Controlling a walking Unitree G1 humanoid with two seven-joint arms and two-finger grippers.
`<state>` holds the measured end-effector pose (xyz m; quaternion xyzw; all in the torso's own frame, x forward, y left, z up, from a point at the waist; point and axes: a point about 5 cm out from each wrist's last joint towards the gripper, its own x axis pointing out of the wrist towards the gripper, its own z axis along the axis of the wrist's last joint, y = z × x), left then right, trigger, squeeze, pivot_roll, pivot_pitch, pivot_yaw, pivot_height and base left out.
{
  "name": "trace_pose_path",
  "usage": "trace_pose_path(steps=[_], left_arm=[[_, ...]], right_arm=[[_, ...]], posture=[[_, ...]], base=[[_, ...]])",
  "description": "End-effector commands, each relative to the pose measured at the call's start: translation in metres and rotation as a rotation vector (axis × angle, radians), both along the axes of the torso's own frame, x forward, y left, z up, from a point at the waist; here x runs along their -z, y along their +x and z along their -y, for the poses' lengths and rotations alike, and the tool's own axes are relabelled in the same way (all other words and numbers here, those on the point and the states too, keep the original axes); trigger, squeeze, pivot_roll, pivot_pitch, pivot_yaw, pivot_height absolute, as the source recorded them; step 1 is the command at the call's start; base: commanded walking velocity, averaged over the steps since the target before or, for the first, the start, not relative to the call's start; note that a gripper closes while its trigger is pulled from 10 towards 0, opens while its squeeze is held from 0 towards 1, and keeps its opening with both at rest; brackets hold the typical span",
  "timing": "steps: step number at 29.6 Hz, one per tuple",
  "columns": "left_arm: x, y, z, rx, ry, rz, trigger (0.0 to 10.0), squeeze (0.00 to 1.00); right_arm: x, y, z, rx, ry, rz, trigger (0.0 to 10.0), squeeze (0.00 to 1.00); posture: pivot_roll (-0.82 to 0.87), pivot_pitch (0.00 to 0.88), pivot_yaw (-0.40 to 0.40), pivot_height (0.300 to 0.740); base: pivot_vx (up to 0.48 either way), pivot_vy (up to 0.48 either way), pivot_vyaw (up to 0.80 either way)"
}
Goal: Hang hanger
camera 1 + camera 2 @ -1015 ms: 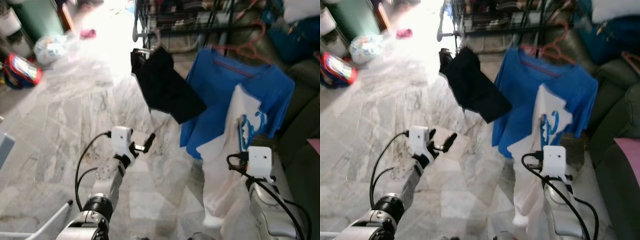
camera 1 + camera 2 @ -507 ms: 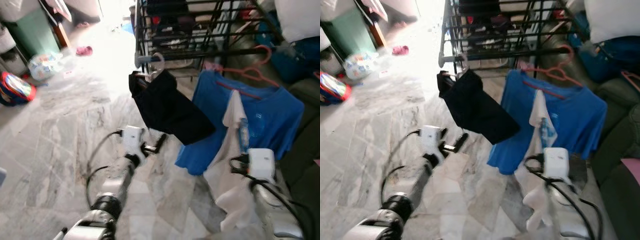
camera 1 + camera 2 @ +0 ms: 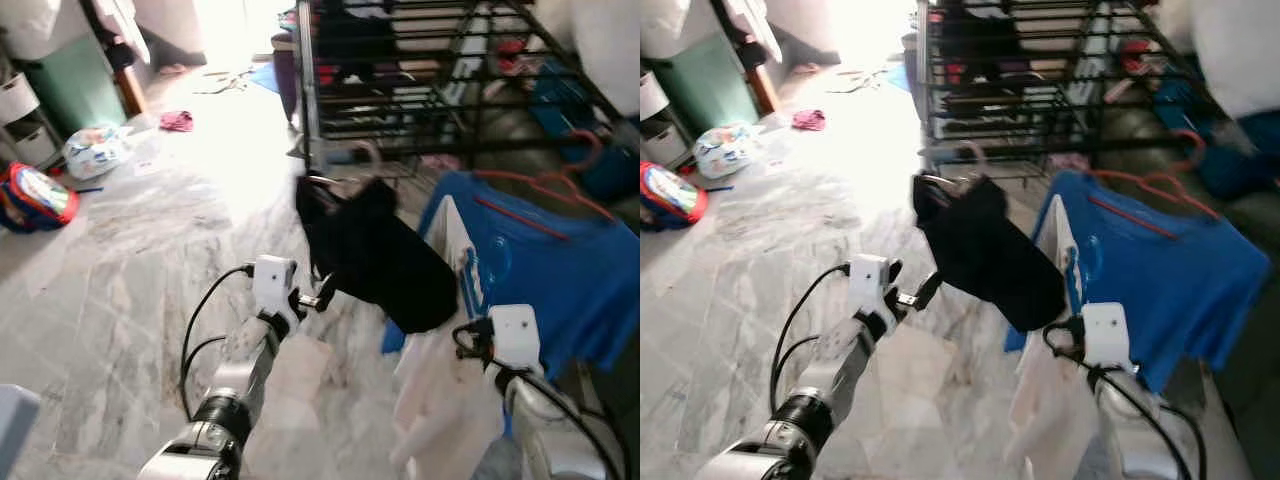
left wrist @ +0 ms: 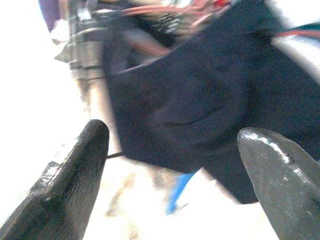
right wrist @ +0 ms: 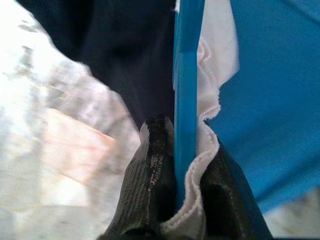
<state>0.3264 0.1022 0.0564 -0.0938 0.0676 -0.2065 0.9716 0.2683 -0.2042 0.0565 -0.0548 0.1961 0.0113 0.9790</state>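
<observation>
Left eye view
Rack: a black wire rack [image 3: 420, 70] runs across the far side, its near corner post at your centre.
Dark shirt: a dark shirt [image 3: 375, 255] hangs off the rack's near rail, draped down and toward your right.
Blue shirt: a blue shirt [image 3: 560, 275] hangs on a red hanger [image 3: 545, 190] to the right of the dark one, the hanger's long axis slanting down to the right.
Left gripper: your left gripper [image 3: 318, 296] is raised just beside the dark shirt's lower left edge, fingers apart and holding nothing.
Open room: bare marble floor [image 3: 130, 250] spreads wide to your left; the right side is crowded with cloth.

Right eye view
Right arm: your right wrist block [image 3: 1105, 335] sits low, with white cloth [image 3: 1045, 400] hanging beside it, in front of the blue shirt.
Far clutter: a green bin [image 3: 705, 85] and a bag [image 3: 725, 148] stand close together on the far left.

Left wrist view
Fingers: both black fingers [image 4: 70, 180] are spread wide, the dark shirt between them but farther off, not touched.
Edge: a pale rack post [image 4: 92, 75] stands beside the shirt.

Right wrist view
Right gripper: your right gripper [image 5: 182, 185] is clamped on a blue hanger [image 5: 187, 80] with a white hem pinched alongside.
Hanger axis: the blue bar runs straight out along the fingers, edge-on to you.
Surroundings: dark shirt on one side, blue shirt on the other, both near.
</observation>
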Motion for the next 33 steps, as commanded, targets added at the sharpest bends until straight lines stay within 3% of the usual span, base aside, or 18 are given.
trace_pose_path(steps=[1,11,33], left_arm=[[0.0001,-0.0012,0.0100,0.017,-0.003,-0.001,10.0,0.00],[0.0013,-0.0018,0.0114,0.019,-0.006,-0.008,10.0,0.00],[0.0020,-0.0022,0.0101,0.010,-0.017,-0.012,10.0,0.00]], right_arm=[[-0.0065,0.0018,0.0101,0.035,-0.010,0.021,10.0,0.00],[-0.0071,0.0025,0.0103,0.049,-0.006,0.026,10.0,0.00],[-0.0090,0.0002,0.0164,0.072,-0.007,0.031,10.0,0.00]], posture=[[-0.16,0.079,0.034,0.740],[-0.17,0.089,0.041,0.740],[-0.17,0.101,0.044,0.740]], base=[[0.375,0.000,0.00],[0.408,-0.033,0.00],[0.000,0.000,0.00]])
